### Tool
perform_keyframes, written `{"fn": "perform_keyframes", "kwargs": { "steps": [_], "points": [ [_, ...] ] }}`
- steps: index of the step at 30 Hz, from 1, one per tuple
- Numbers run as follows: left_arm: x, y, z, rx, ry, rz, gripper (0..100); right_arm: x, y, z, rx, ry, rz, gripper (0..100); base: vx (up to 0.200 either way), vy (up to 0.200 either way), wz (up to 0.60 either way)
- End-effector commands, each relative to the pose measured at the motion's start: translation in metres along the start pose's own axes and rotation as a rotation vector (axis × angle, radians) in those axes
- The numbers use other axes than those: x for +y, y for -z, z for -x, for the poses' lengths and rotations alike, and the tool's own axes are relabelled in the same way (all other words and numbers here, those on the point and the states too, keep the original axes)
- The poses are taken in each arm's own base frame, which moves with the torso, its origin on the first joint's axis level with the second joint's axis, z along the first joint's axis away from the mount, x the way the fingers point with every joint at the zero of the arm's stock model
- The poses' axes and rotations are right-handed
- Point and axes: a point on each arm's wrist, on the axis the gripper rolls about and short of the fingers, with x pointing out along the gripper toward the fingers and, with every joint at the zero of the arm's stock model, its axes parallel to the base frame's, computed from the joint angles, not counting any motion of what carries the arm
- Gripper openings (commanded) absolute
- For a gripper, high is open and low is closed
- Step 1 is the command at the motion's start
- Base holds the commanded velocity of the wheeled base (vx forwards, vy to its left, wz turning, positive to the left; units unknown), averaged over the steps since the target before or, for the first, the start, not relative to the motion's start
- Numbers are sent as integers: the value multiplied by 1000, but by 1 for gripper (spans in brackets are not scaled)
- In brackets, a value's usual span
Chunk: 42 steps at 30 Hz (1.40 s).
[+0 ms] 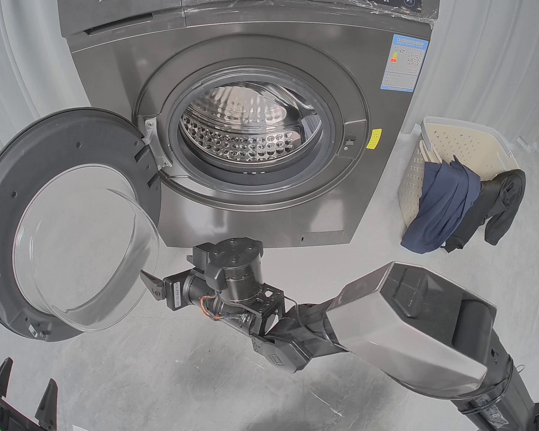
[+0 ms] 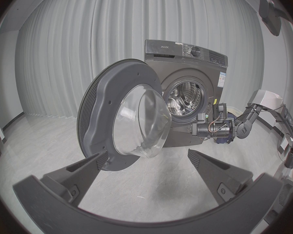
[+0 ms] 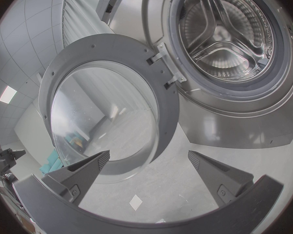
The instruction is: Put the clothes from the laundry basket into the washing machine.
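The right gripper (image 3: 148, 155) is wide open and holds nothing, low by the door (image 1: 72, 222). The clothes (image 1: 446, 205) hang over the basket (image 1: 467, 142) rim (blue and black). I think it should swing over, pinch the thick blue bunch, and lift high.

Pale grey floor (image 1: 179, 366) all the way across, smooth and glossy. The washing machine (image 1: 114, 73) stands squarely on it, and the laundry basket (image 1: 461, 142) sits just beside the machine on the right. Clothes (image 1: 443, 205) spill over the basket's front rim, down toward the floor. A small white scrap (image 3: 135, 202) lies in front of the machine.
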Motion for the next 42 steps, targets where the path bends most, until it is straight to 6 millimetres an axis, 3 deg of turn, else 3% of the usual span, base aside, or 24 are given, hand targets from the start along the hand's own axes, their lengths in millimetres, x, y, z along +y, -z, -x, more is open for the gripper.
{"fn": "perform_keyframes", "kwargs": {
  "steps": [1, 6, 12, 14, 16, 19, 23, 24, 26, 28, 30, 34, 36, 42],
  "points": [
    [0, 5, 0, 2, 0, 1, 100, 10, 14, -16, 2, -10, -9, 100, 0, 0, 0],
    [0, 5, 0, 2, 0, 1, 100, 14, 24, -36, -12, 16, -24, 100, 0, 0, 0],
    [0, 5, 0, 2, 0, 1, 100, 7, 27, -40, -19, 54, -24, 100, 0, 0, 0],
    [0, 5, 0, 1, -3, 1, 100, 7, 16, -38, -42, 55, -26, 100, 0, 0, 0],
    [0, 5, 0, 2, 0, 1, 100, 11, -11, -26, -66, 55, -28, 100, 0, 0, 0],
    [0, 5, 0, 2, 2, -12, 100, 11, -57, 1, -96, 73, -24, 100, 0, 0, 0],
    [0, 5, 0, 2, -1, -16, 100, 5, -136, 70, -156, 120, 13, 100, 0, 0, 0],
    [0, 5, 0, 2, -1, -16, 100, 4, -142, 78, -159, 126, 20, 100, 0, 0, 0],
    [0, 5, 0, 2, -1, -16, 100, 0, -171, 128, -187, 158, 63, 100, 0, 0, 0],
    [0, 5, 0, 2, 0, -15, 100, -1, -175, 138, -192, 165, 69, 100, 0, 0, 0],
    [0, 5, 0, 2, -1, -16, 100, -7, -190, 191, -227, 203, 77, 100, 0, 0, 0],
    [0, 5, 0, 2, -1, -15, 100, -23, -196, 240, -250, 264, 81, 100, 0, 0, 0],
    [0, 5, 0, 2, -1, -16, 100, -29, -193, 256, -243, 285, 75, 100, 0, 0, 0],
    [0, 5, 0, 2, -1, -16, 100, -47, -157, 328, -174, 415, 65, 100, 0, 0, 0]
  ]
}}
